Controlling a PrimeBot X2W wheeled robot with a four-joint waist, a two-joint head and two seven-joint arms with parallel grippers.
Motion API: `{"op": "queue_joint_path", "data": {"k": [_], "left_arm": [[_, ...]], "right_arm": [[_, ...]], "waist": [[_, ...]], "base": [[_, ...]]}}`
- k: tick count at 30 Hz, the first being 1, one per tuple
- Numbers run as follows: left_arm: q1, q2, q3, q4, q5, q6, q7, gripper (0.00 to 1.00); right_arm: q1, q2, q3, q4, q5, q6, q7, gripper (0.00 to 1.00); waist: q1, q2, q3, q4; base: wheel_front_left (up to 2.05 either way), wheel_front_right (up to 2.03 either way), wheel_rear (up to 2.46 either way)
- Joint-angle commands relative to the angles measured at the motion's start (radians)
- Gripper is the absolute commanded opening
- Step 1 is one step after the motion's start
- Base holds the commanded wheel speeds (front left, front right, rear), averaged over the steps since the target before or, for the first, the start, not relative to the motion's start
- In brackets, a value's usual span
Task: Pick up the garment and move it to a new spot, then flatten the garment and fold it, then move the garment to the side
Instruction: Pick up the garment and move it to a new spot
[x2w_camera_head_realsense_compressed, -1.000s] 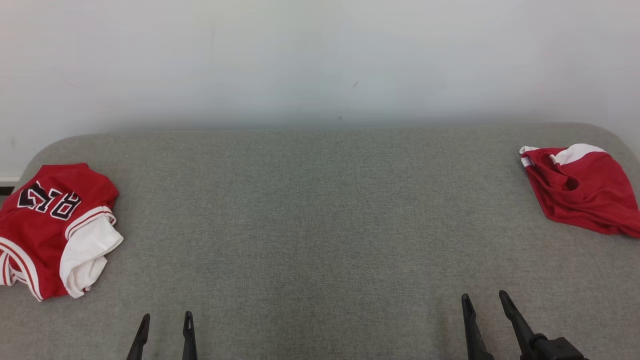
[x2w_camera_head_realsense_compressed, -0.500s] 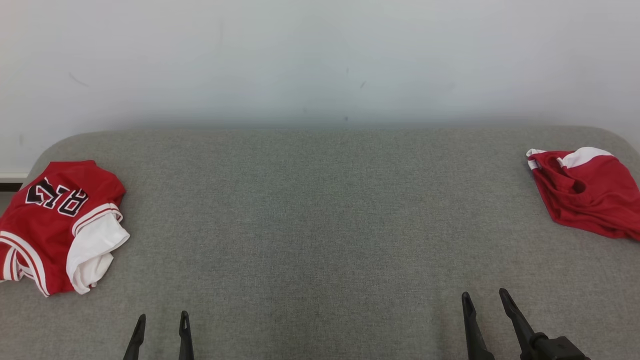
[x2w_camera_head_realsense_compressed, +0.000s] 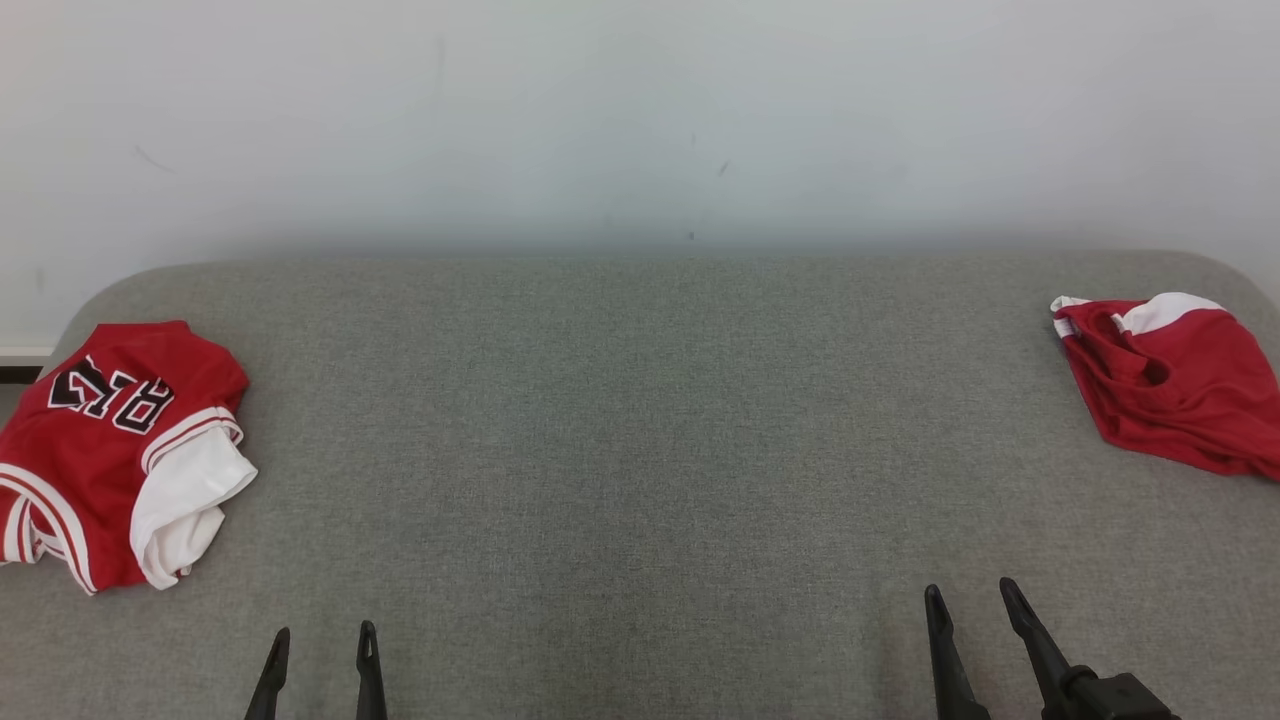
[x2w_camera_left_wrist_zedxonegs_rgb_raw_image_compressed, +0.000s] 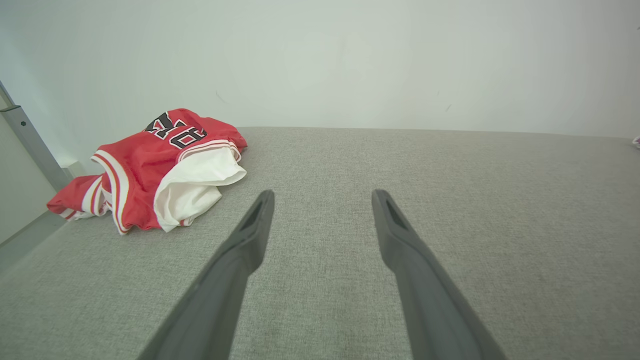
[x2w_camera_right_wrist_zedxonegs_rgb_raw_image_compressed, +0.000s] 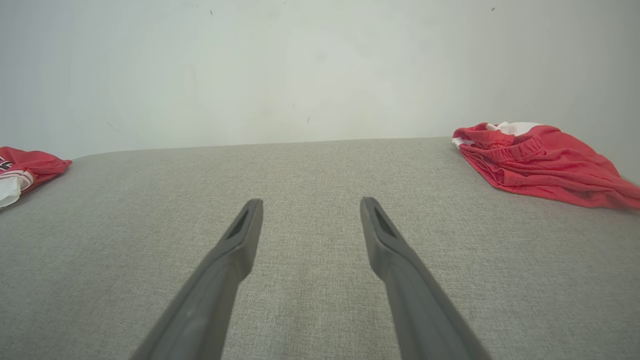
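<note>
A crumpled red garment (x2w_camera_head_realsense_compressed: 1175, 385) with a white patch and an elastic waistband lies at the far right of the grey fabric surface (x2w_camera_head_realsense_compressed: 640, 420); the right wrist view has it (x2w_camera_right_wrist_zedxonegs_rgb_raw_image_compressed: 540, 165) ahead and to the right. A second red garment (x2w_camera_head_realsense_compressed: 100, 450), with black lettering, white stripes and a white sleeve, lies bunched at the far left (x2w_camera_left_wrist_zedxonegs_rgb_raw_image_compressed: 150, 165). My left gripper (x2w_camera_head_realsense_compressed: 325, 630) is open over the near edge, empty, well right of that jersey. My right gripper (x2w_camera_head_realsense_compressed: 970, 587) is open and empty too, short of the red garment.
A pale wall runs along the back of the surface. The surface has rounded far corners, and the lettered garment hangs partly over its left edge. A grey metal post (x2w_camera_left_wrist_zedxonegs_rgb_raw_image_compressed: 25, 135) stands beyond that edge. Bare fabric stretches between the two garments.
The whole head picture has shifted slightly, so the camera moved. Both garments lie as before and both grippers stay open near the front edge.
</note>
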Motion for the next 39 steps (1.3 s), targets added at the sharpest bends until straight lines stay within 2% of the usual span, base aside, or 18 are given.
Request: {"op": "queue_joint_path", "data": {"k": [1, 9, 16, 28, 39], "left_arm": [[0.008, -0.002, 0.001, -0.003, 0.001, 0.002, -0.003, 1.00], [0.010, -0.002, -0.003, 0.003, -0.002, 0.004, -0.003, 1.00], [0.012, -0.001, 0.001, 0.010, 0.005, 0.003, -0.003, 1.00], [0.010, -0.002, 0.017, 0.015, 0.016, -0.006, -0.003, 1.00], [0.018, -0.002, 0.013, 0.020, 0.006, 0.004, -0.003, 1.00]], "right_arm": [[0.006, 0.003, -0.001, 0.002, 0.004, -0.002, 0.000, 1.00], [0.012, 0.003, -0.007, 0.004, 0.003, -0.002, 0.000, 1.00], [0.018, 0.003, -0.004, -0.003, 0.014, -0.002, 0.000, 1.00], [0.031, 0.003, 0.004, -0.002, 0.023, -0.002, 0.000, 1.00], [0.039, 0.003, 0.006, -0.001, 0.018, -0.002, 0.000, 1.00]], "waist": [[0.0000, 0.0000, -0.001, -0.001], [0.0000, 0.0000, -0.005, 0.005], [0.0000, 0.0000, -0.004, 0.050], [0.0000, 0.0000, -0.003, 0.186], [0.0000, 0.0000, -0.009, 0.345]], "base": [[0.00, 0.00, 0.00], [0.00, 0.00, 0.00], [0.00, 0.00, 0.00], [0.00, 0.00, 0.00], [0.00, 0.00, 0.00]]}}
